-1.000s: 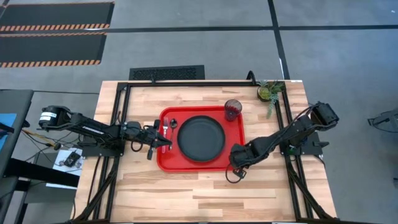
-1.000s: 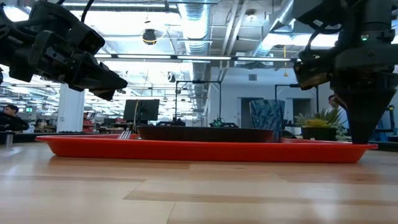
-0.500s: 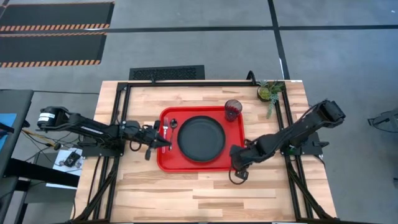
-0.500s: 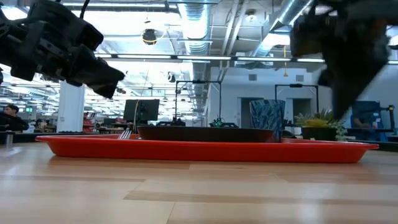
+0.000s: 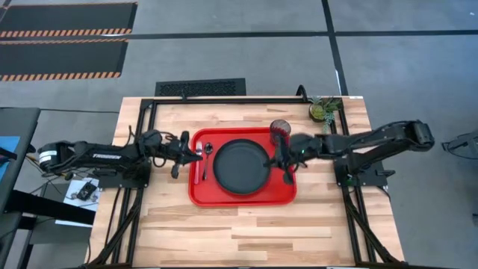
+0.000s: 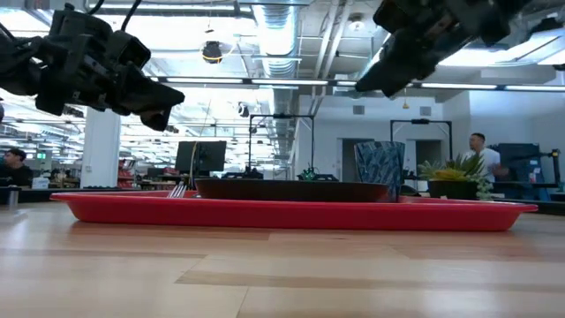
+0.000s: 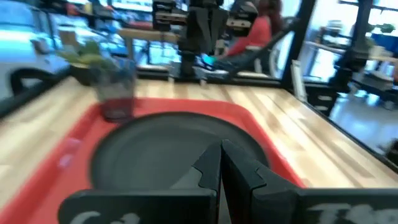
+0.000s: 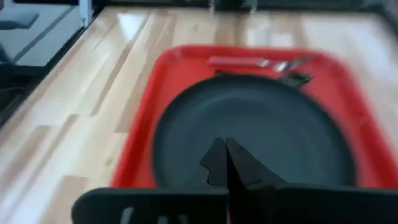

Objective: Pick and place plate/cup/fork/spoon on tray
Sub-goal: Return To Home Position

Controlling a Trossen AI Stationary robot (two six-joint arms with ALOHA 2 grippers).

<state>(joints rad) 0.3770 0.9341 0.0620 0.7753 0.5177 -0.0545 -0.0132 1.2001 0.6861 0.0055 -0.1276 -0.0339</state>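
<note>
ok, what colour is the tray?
The tray is plain bright red, no pattern. The high view shows it best.

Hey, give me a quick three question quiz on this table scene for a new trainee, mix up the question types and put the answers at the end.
1. True or false: the cup stands on the plate.
2. Where do the fork and the spoon lie? A) on the plate; B) on the tray, between the plate and the tray's edge on the left arm's side; C) inside the cup.
3. Fill in: the left gripper and the right gripper both have their fingers ____, holding nothing.
Key: 1 false, it stands on the tray beside the plate; 2 B; 3 closed.
</note>
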